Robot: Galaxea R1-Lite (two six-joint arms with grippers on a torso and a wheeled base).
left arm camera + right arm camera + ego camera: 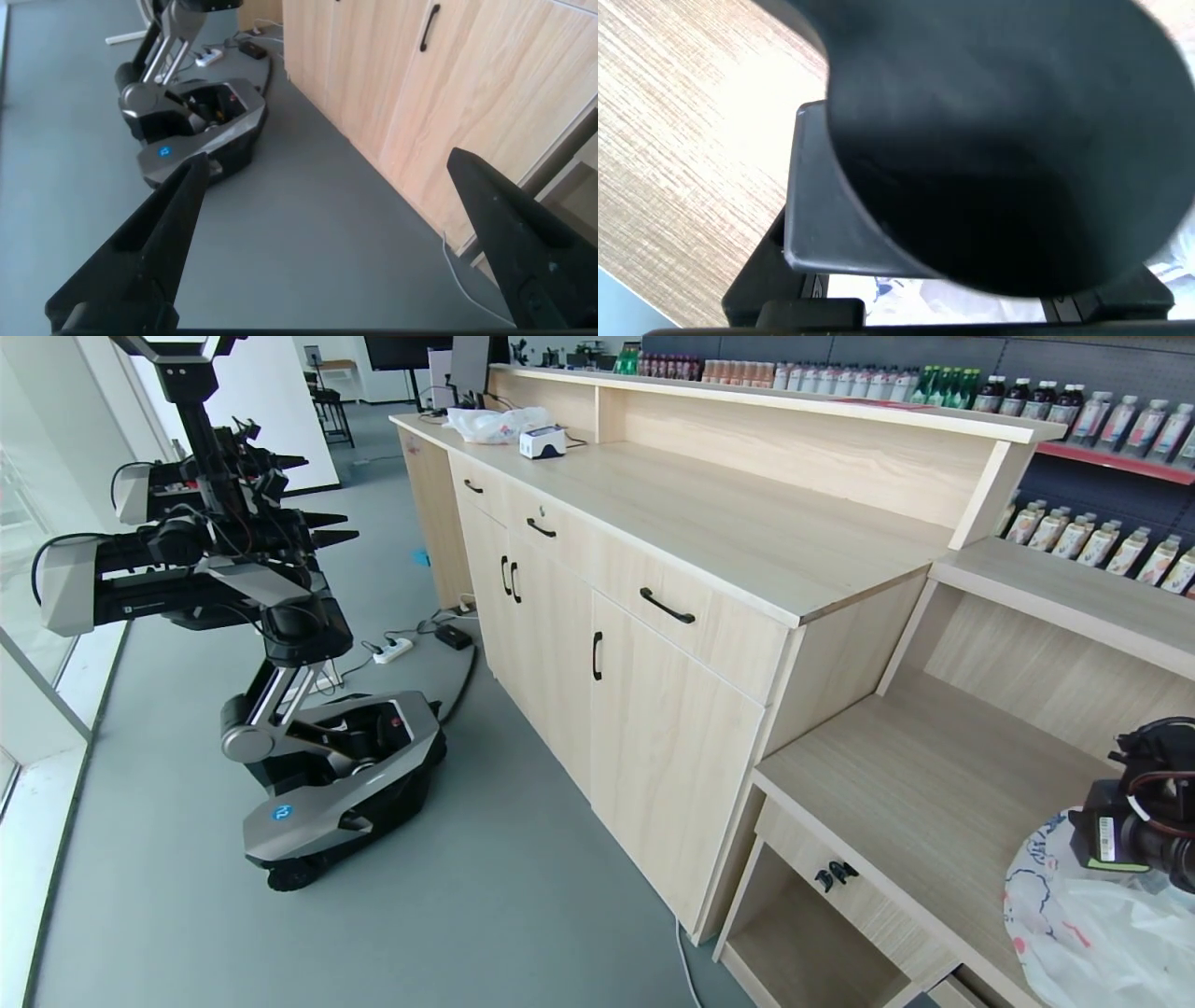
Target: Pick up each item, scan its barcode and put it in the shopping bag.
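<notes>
A white plastic shopping bag (1092,933) with a coloured print lies on the low wooden shelf (934,784) at the near right. My right arm (1144,826) hangs just above the bag. In the right wrist view a large dark rounded thing (999,140) sits close to the camera over a dark grey block (817,215), with wood and a strip of the bag (850,287) behind; I cannot make out what it is. My left gripper (327,163) is open, with nothing in it, above the grey floor beside the cabinet doors (448,84).
A second wheeled robot (280,616) stands on the floor to the left, with cables and a power strip (392,651) behind it. The long counter (728,523) carries a small white device (541,441) and a plastic bag (490,425) at its far end. Bottle shelves (1102,537) line the back right.
</notes>
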